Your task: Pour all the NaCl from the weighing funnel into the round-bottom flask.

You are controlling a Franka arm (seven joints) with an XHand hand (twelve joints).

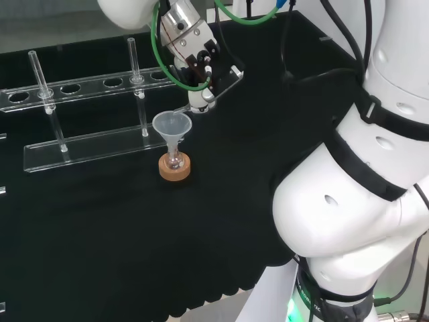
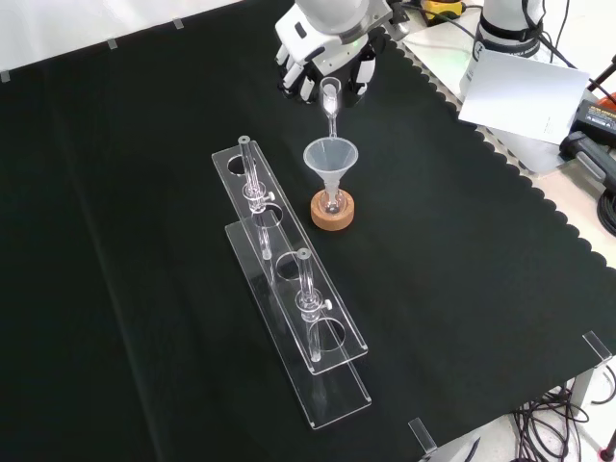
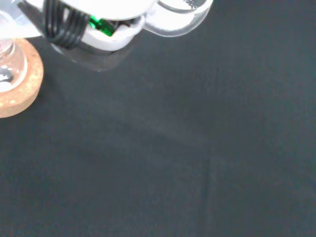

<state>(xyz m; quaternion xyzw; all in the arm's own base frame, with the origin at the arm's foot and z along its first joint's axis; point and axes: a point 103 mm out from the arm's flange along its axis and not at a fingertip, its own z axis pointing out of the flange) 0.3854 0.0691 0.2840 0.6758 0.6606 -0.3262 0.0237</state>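
A small round-bottom flask [image 2: 332, 200] sits on a cork ring [image 2: 333, 214] with a clear plastic funnel [image 2: 331, 157] in its neck. My hand [image 2: 325, 43] hovers just beyond it in the front view, fingers curled round a clear glass weighing funnel [image 2: 331, 104]. That piece tilts steeply down, its spout just over the funnel's mouth. In the head view my hand [image 1: 194, 57] is up and to the right of the funnel [image 1: 172, 125] and cork ring [image 1: 175, 168]. The wrist view catches the cork ring [image 3: 17, 86] and the weighing funnel's clear body [image 3: 180, 17].
A clear two-tier test-tube rack [image 2: 289, 308] runs along the cloth to the left of the flask in the front view, with two tubes [image 2: 252, 183] standing in it. The cloth's scalloped edge [image 2: 500, 164] lies to the right.
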